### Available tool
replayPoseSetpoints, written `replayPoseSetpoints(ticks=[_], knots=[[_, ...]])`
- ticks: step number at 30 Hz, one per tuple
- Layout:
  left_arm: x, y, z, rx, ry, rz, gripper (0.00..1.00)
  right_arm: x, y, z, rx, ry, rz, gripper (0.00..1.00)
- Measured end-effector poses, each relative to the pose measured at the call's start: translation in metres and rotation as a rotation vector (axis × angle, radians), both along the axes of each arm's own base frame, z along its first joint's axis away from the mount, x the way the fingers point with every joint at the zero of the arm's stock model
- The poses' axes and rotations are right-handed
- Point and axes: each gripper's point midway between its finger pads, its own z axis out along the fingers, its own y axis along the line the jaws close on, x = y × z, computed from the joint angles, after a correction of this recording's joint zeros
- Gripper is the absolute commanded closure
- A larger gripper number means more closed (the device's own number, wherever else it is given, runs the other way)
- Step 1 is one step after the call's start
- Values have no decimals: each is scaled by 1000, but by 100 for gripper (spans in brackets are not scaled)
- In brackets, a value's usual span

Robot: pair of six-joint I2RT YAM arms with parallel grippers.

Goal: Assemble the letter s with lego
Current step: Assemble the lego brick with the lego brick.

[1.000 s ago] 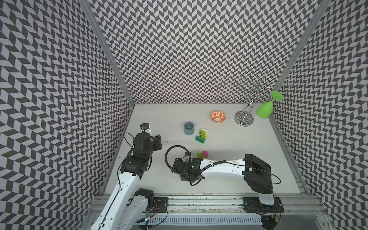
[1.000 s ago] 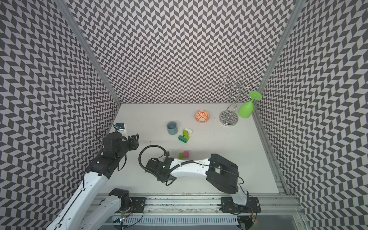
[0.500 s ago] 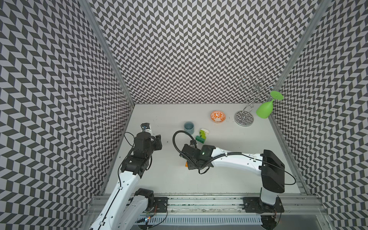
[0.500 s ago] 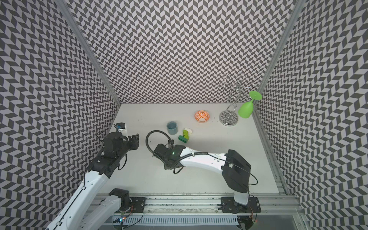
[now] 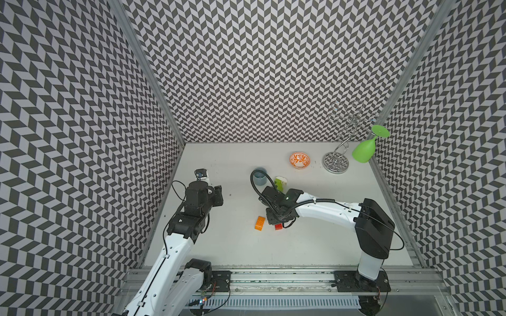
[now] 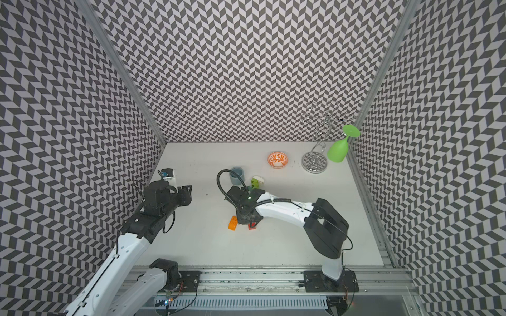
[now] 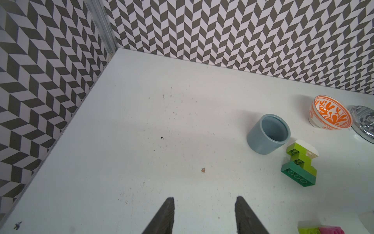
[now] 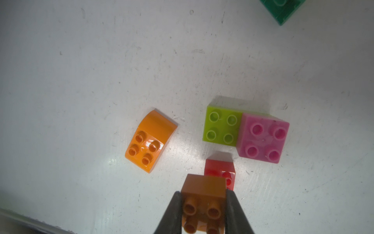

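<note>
1 brown brick (image 8: 203, 188), pinched by right jaws, has moved above red brick (image 8: 219, 170); left jaws spread.

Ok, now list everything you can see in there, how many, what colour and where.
brown brick: one, brown, in the right gripper
red brick: one, red, partly hidden behind the brown brick
orange brick: one, orange, curved slope, lying apart
lime brick: one, lime green, touching the pink brick
pink brick: one, pink, beside the lime brick
brick cluster: one, dark green, lime and white, beside the cup
cup: one, grey-blue, upright, empty
bowl: one, orange and white, near the back wall
rack: one, chrome, back right corner
glass: one, green, hanging upside down from the rack
left gripper: black, open, empty
right gripper: black, shut on the brown brick
</note>
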Motion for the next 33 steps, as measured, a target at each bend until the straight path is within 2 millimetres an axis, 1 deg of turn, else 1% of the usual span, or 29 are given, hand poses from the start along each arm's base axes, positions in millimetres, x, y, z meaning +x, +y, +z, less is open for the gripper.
replayPoseSetpoints(ticks=[4,10,17,33], knots=[[0,0,-1,1,4,0,50,-3,3,-6,6,18,12,100],[0,0,-1,1,4,0,50,-5,-2,-21,-21,48,7,100],[0,0,-1,1,3,0,50,-1,-4,-21,-18,50,-5,100],[0,0,-1,1,3,0,51,-4,-1,-25,2,68,1,100]])
